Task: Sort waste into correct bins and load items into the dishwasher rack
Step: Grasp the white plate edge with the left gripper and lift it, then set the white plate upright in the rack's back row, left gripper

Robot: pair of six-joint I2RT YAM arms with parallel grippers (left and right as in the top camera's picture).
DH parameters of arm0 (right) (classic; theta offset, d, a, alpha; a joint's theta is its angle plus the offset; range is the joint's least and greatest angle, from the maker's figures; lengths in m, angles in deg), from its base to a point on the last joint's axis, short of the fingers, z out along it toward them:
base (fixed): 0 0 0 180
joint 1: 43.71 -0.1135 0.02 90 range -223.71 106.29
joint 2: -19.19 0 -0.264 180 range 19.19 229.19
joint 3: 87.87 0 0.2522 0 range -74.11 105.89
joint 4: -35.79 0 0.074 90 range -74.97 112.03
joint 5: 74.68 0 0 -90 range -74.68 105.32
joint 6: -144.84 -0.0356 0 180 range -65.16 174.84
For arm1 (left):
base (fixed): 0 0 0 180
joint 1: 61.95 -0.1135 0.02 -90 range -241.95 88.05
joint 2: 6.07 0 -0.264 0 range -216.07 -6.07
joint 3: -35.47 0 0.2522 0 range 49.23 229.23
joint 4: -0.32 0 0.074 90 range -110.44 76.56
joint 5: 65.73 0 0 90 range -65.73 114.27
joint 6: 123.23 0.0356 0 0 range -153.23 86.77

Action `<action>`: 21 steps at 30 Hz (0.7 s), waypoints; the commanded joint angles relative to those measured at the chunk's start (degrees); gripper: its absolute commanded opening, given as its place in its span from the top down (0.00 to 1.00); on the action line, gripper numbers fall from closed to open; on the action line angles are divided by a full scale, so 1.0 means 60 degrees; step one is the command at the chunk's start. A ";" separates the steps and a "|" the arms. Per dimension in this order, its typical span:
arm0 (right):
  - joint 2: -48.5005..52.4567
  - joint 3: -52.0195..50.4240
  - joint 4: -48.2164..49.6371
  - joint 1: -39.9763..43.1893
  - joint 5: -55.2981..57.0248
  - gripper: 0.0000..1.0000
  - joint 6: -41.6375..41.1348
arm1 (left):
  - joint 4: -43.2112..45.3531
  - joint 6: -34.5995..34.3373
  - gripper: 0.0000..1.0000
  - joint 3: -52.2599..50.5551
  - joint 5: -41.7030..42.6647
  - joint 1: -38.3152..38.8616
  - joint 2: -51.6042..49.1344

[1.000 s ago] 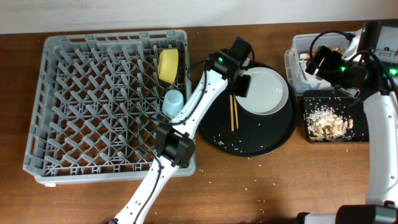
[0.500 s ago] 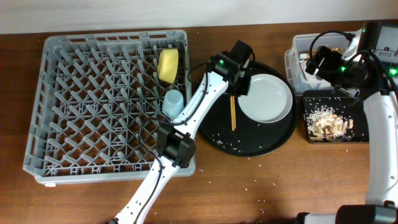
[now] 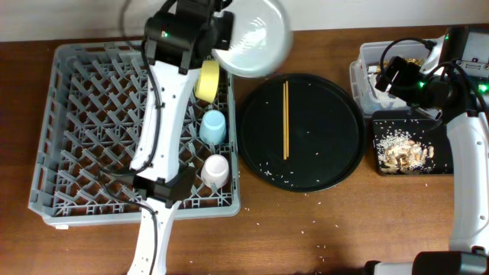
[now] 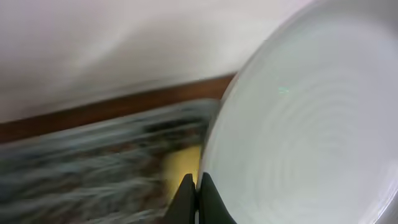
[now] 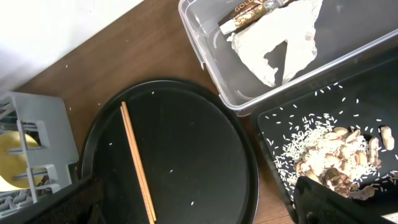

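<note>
Left gripper [image 3: 220, 37] is pinched shut on the rim of the white plate [image 3: 256, 34], holding it tilted in the air above the far right corner of the dishwasher rack [image 3: 92, 137]. From the left wrist camera the two fingers [image 4: 186, 199] meet on the plate's edge, and the view is blurred.

The rack fills the left part of the table [image 3: 306, 229]. Most of its pegs stand free; only the right-hand column is used. There the yellow bowl [image 3: 206, 80] stands on edge near the far wall, the light blue cup [image 3: 214, 126] sits mouth down below it, and the pale pink cup [image 3: 216, 169] sits nearer the front edge. The left arm runs up over this side of the rack.

Just beside the rack's right wall lies the round black tray [image 3: 328, 130], with the chopsticks [image 3: 286, 118] lying together lengthwise on its left half and a few crumbs near its front rim. The rest of it is bare.

At the right edge, the clear tub [image 5: 205, 56] holds a white napkin [image 5: 280, 43] and a wrapper [image 5: 249, 12]. The flat black tray [image 3: 382, 122] touches the tub's near side and holds food scraps [image 3: 401, 156].

The right gripper [image 5: 194, 196] hangs over the gap between round tray and bins, fingers wide apart and gripping nothing.
</note>
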 commanded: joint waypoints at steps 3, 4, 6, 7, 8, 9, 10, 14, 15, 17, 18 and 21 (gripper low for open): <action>0.0018 0.0011 -0.0004 0.0040 0.0153 0.01 -0.0076 | -0.0393 0.0255 1.00 -0.0525 -0.6779 -0.0295 0.0044; 0.0018 0.0011 -0.0004 0.0040 0.0153 0.02 -0.0076 | -0.0295 0.0215 1.00 -0.0878 -0.7169 -0.0386 0.0044; 0.0018 0.0011 -0.0004 0.0040 0.0153 0.02 -0.0076 | 0.0117 0.0219 1.00 -0.1592 -0.7956 -0.0561 0.0044; 0.0018 0.0011 -0.0004 0.0040 0.0153 0.01 -0.0076 | 0.0255 0.0222 1.00 -0.1803 -0.8025 -0.0597 0.0044; 0.0018 0.0015 -0.0004 0.0040 0.0153 0.02 -0.0076 | 0.0546 0.0222 1.00 -0.2335 -0.8021 -0.0605 0.0044; 0.0018 0.0011 0.0000 0.0040 0.0153 0.02 -0.0076 | 0.0707 0.0219 1.00 -0.2754 -0.8021 -0.0594 0.0044; 0.0018 0.0011 0.0000 0.0040 0.0153 0.02 -0.0076 | 0.0860 0.0219 1.00 -0.3191 -0.8062 -0.0594 0.0044; 0.0018 0.0011 -0.0004 0.0040 0.0153 0.02 -0.0076 | 0.1657 0.0215 1.00 -0.4958 -0.8703 -0.0605 0.0044; 0.0018 0.0011 -0.0004 0.0040 0.0153 0.02 -0.0076 | 0.1829 0.0215 1.00 -0.5337 -0.8692 -0.0594 0.0044; 0.0018 0.0011 -0.0004 0.0040 0.0153 0.01 -0.0076 | 0.1891 0.0222 1.00 -0.5774 -0.8123 -0.0565 0.0044; 0.0018 0.0011 -0.0004 0.0040 0.0153 0.02 -0.0076 | 0.1894 0.0219 0.99 -0.5836 -0.7588 -0.0514 0.0044; 0.0018 0.0011 -0.0004 0.0040 0.0153 0.02 -0.0076 | 0.1985 0.0219 0.65 -0.5850 -0.5923 -0.0397 0.0044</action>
